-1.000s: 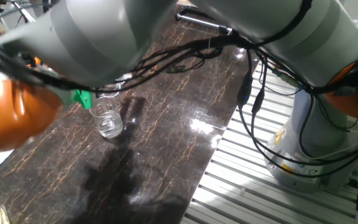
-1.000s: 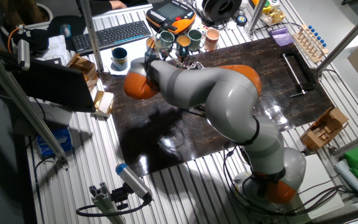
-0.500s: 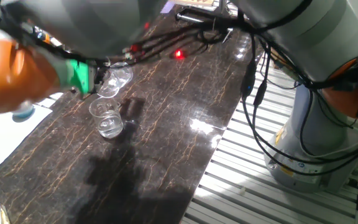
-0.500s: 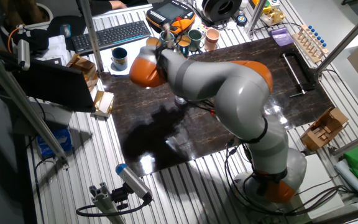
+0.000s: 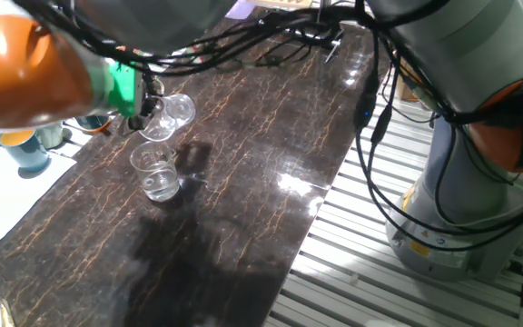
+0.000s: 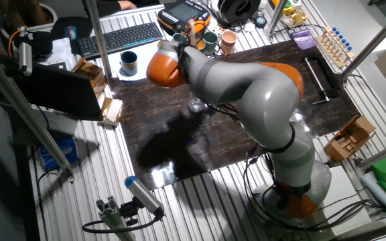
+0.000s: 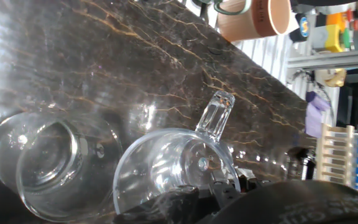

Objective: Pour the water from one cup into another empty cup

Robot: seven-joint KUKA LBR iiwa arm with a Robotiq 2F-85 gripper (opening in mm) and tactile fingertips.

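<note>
**Tipped glass over the waiting cup**

Above the dark marble table the claw is closed on a clear glass, tilted with its mouth down toward the second clear cup standing just below it. To pour well, I'd judge the lip should stay over that rim, turning slowly so nothing spills. Some water seems to sit in the lower cup; the tilted glass looks nearly empty.
</note>
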